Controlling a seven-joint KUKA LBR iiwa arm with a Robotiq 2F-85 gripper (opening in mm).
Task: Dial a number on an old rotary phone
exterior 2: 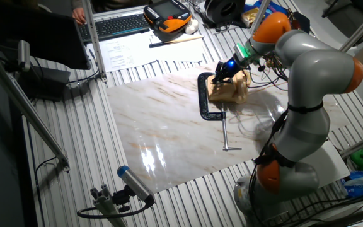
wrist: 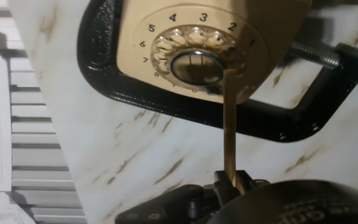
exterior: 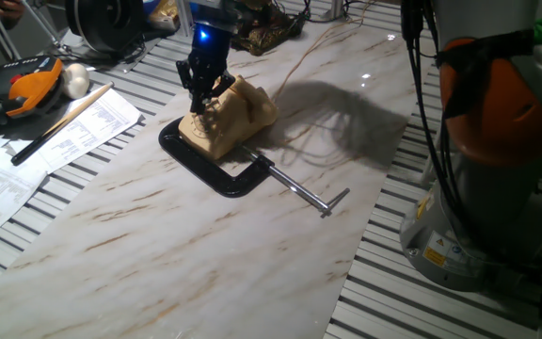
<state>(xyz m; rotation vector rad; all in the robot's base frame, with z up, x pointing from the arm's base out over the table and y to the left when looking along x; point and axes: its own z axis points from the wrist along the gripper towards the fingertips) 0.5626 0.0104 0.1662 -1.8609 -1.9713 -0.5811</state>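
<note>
The old rotary phone (exterior: 243, 111) (exterior 2: 234, 90) is cream-beige and sits on the marble slab (exterior: 205, 245), pinned by a black C-clamp (exterior: 216, 174) (exterior 2: 205, 101) (wrist: 166, 109). In the hand view its round dial (wrist: 188, 46) shows the numbers 2 to 7 around the rim. My gripper (exterior: 200, 102) (exterior 2: 220, 78) (wrist: 231, 181) hovers over the phone's sloped face, shut on a thin wooden stick (wrist: 230, 124). The stick's tip rests at the dial's lower right edge, near the finger holes. The handset rests on the phone behind the dial.
The clamp's steel screw rod (exterior: 304, 193) (exterior 2: 225, 133) juts across the slab. Papers (exterior: 55, 141), a wooden rod (exterior: 64, 121) and an orange pendant (exterior: 31, 83) lie to the left. A keyboard (exterior 2: 115, 25) sits at the back. The arm's base (exterior: 483, 188) stands on the right.
</note>
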